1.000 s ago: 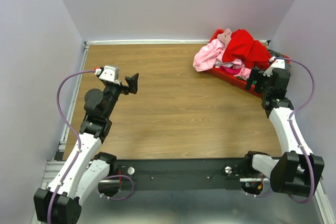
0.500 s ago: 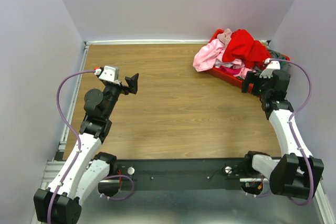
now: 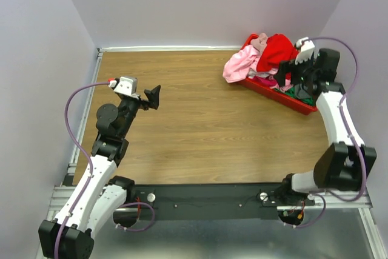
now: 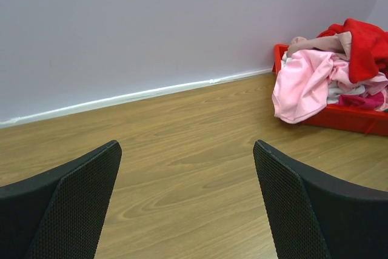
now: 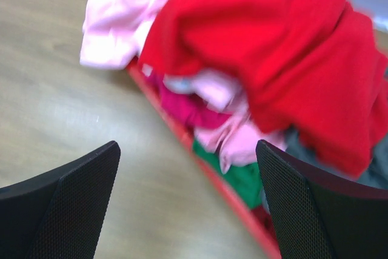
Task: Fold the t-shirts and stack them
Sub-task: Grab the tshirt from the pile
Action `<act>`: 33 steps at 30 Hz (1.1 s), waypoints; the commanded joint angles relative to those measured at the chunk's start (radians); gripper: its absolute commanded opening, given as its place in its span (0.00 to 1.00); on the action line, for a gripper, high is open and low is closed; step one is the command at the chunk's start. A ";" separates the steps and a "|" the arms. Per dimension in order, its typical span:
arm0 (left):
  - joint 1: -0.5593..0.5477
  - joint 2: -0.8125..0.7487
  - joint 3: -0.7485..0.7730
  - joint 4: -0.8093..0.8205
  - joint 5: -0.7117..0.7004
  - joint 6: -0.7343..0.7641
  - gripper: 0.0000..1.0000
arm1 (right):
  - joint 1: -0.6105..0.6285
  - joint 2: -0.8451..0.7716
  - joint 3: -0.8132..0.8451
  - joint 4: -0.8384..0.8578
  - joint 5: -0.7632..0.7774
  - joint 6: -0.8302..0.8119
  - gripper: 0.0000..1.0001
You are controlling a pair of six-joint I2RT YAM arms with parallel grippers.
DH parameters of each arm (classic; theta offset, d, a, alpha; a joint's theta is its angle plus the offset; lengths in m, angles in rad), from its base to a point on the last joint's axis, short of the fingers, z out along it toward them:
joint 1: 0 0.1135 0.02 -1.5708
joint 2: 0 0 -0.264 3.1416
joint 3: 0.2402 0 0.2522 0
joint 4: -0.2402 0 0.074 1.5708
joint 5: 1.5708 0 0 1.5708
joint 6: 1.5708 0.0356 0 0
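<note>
T-shirts (image 3: pixel 267 65) lie heaped in a red plastic tray (image 3: pixel 285 99) at the top view's upper right: soft, light, apt to tangle. The red shirt (image 3: pixel 280 50) on top offers a loose fold to pinch. Right gripper (image 5: pixel 187 150), over the heap, and left gripper (image 3: pixel 153 96), centre left, gape empty.

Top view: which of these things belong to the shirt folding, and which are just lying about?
Job:
- red t-shirt
- pink t-shirt
- mauve-beige shirt
- magenta garment and green garment lower in the heap

Just there:
- red plastic tray holding the heap
- wooden table
- purple cable on the left arm
</note>
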 commanded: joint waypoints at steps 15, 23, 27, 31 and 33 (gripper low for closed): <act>-0.010 -0.033 0.021 0.021 0.039 0.005 0.98 | 0.044 0.568 0.615 -0.165 0.181 0.205 0.96; -0.010 -0.030 0.019 0.019 0.038 0.011 0.97 | 0.073 0.631 0.667 -0.184 0.241 0.183 0.33; -0.010 -0.024 0.021 0.019 0.036 0.011 0.97 | 0.078 0.579 0.690 -0.195 0.276 0.162 0.00; -0.010 -0.019 0.021 0.021 0.039 0.011 0.97 | 0.096 0.461 0.730 -0.207 0.286 0.136 0.00; -0.010 -0.019 0.021 0.021 0.039 0.011 0.97 | 0.105 0.427 0.758 -0.221 0.289 0.125 0.01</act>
